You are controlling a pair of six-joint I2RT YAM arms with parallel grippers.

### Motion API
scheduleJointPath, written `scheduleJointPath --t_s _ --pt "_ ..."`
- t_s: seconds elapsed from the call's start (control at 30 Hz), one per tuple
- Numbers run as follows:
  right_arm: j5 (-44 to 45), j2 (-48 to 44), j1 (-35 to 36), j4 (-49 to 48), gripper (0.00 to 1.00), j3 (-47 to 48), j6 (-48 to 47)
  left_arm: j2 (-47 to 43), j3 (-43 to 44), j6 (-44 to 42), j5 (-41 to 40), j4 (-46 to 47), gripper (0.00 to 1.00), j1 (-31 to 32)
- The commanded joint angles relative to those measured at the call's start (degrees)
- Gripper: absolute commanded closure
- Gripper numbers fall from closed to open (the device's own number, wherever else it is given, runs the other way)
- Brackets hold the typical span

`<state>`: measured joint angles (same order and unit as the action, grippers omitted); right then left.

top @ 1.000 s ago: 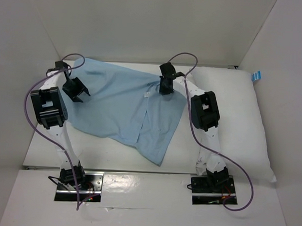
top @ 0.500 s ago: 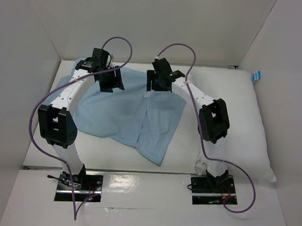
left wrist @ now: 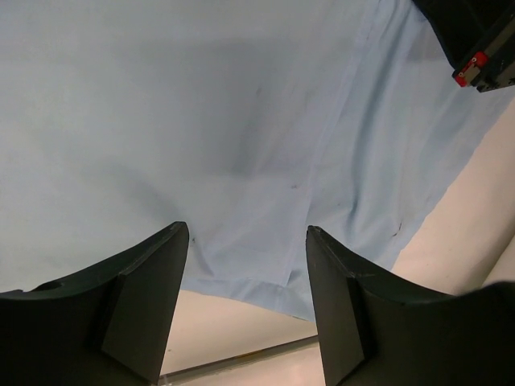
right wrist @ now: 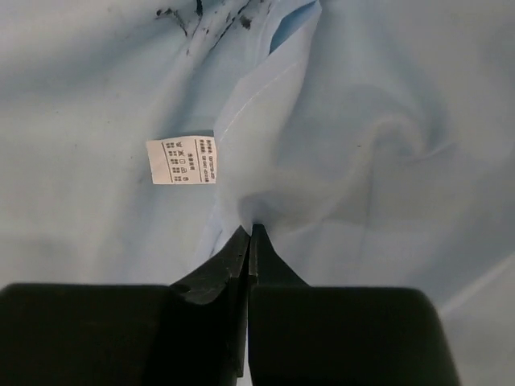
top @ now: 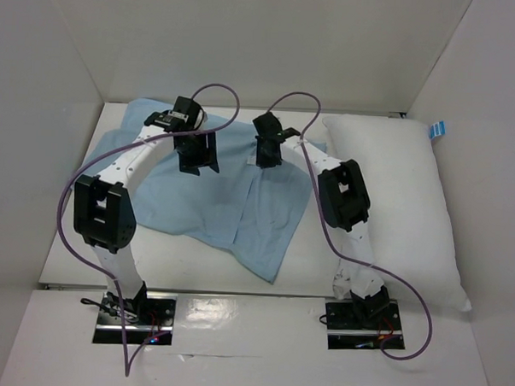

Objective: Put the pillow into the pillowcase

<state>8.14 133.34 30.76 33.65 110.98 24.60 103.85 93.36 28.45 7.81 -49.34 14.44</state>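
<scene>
Here, at the upper left of the overhead frame, the left gripper (top: 197,154) hangs over the pillowcase (top: 176,202) with its jaws spread apart and nothing between them. Its wrist view shows mostly plain light blue cloth beyond the two dark fingers (left wrist: 145,281). The pillowcase lies flat and wrinkled on the white table (top: 186,271), filling the upper left and centre, with one corner pointing toward the lower middle. Just right of centre, the right gripper (top: 266,153) is down on the cloth, its jaws pressed together on a small puckered fold beside a white care label (right wrist: 182,161). Along the right side of the frame lies the pillow (top: 406,208), plump and white, outside the pillowcase, with a small blue tag (top: 436,129) at its upper right corner.
</scene>
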Motion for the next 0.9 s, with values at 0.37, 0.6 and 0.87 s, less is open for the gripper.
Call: scheduleJointPath --t_s 0.37,0.6,0.87 --pt "-6.45 -19.51 -4.13 -12.71 1.0 -23.59 1.24 8.55 6.21 -1.82 -6.75 -0.4 0.29 10.87" --pt "-9.64 -18.29 -7.55 -13.87 0.93 -27.39 0.71 16.37 11.05 -0.51 -6.77 0.91 0.35 13.69" --pt "-11.21 -20.14 -9.14 -15.98 0.88 -29.5 0.71 21.13 12.72 0.73 -4.12 5.03 0.35 14.22"
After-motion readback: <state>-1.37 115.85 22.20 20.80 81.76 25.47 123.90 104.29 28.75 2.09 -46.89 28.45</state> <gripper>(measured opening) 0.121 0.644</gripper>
